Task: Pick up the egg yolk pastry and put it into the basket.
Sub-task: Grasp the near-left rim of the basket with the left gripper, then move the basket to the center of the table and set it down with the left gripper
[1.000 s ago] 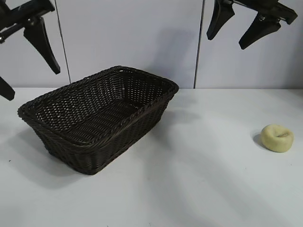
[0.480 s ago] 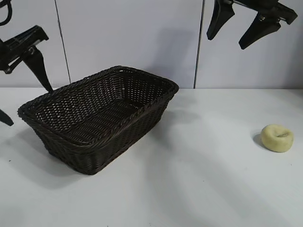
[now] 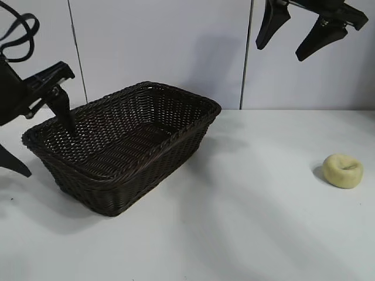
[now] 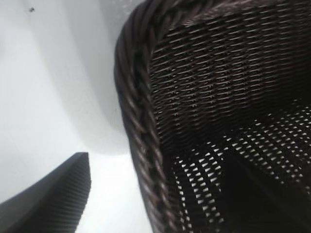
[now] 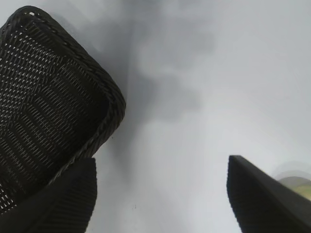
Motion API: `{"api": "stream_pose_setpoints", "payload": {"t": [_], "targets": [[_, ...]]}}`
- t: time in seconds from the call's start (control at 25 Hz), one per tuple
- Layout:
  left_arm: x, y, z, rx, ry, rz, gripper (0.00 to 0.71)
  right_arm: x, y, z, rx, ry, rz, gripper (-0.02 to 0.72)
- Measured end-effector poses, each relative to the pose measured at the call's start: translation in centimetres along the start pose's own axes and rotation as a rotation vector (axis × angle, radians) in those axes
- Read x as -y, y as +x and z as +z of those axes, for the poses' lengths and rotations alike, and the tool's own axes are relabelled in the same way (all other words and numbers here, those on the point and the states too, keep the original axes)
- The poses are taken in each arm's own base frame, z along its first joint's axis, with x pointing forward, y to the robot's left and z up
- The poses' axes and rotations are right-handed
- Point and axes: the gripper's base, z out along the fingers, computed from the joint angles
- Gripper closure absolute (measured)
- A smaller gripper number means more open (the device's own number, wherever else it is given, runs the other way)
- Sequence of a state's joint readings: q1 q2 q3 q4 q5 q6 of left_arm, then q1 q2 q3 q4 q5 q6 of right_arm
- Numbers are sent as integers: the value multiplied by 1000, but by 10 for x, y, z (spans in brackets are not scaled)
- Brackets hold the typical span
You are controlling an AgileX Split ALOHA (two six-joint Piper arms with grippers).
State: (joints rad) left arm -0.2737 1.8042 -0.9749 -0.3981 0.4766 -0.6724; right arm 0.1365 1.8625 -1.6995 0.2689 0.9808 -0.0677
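Note:
The egg yolk pastry point(image 3: 343, 171), small, round and pale yellow, lies on the white table at the right, far from both grippers. A sliver of it shows in the right wrist view point(image 5: 302, 186) behind one finger. The dark-brown wicker basket point(image 3: 126, 146) stands left of centre and holds nothing. My left gripper point(image 3: 40, 143) is open and straddles the basket's left rim point(image 4: 138, 121), with one finger inside and one outside over the table. My right gripper point(image 3: 280, 52) is open and empty, high above the table between the basket and the pastry.
The white table point(image 3: 246, 222) spreads in front and to the right of the basket. A grey panelled wall point(image 3: 164, 47) stands behind. The basket's right end shows in the right wrist view point(image 5: 53, 107).
My left gripper has come down and to the right from the upper left, and now straddles the basket's left rim. The right arm, basket and pastry have not moved.

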Motion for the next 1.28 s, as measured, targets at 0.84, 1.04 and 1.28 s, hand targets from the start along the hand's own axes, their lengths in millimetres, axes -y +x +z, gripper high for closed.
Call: {"api": "stream_pose_setpoints", "payload": {"t": [0.84, 1.04, 1.28], "targets": [[4, 0, 3, -65, -42, -2, 608, 0, 0, 0, 0, 0, 0, 164], [24, -5, -11, -107, -44, 70, 608, 0, 0, 0, 0, 0, 0, 164], [50, -14, -31, -110, 1, 172, 608, 0, 0, 0, 0, 0, 0, 164]]}}
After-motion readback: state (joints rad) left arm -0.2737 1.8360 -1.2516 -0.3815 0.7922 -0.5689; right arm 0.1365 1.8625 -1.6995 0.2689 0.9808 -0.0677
